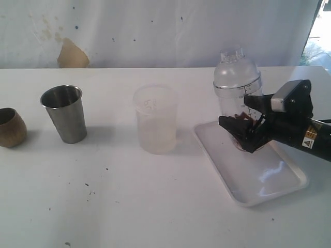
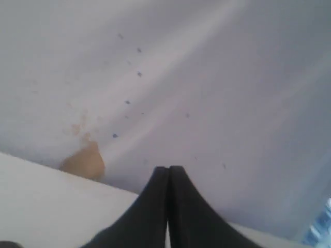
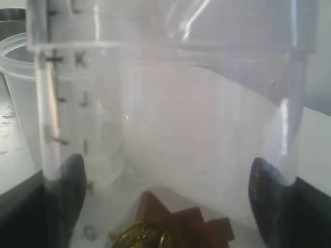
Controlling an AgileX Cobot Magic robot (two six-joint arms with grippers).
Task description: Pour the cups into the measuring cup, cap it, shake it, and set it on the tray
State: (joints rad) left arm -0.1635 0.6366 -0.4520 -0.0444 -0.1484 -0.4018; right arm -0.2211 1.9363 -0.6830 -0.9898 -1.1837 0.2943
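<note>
The right gripper had its fingers clasped about the capped measuring cup, which stood on the tray, while the left gripper was shut and empty; in my judgement, release required a flat-seated base, even opening, and straight withdrawal.

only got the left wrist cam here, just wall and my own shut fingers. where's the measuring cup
observer: the measuring cup stands lidded on the white tray, on the right side of the exterior view.
operator: is the right arm on it
observer: yes, the right gripper has its fingers closed on the cup's lower part, one on each side.
operator: anything inside
observer: reddish-brown pieces lie at its bottom, seen in the right wrist view.
</note>
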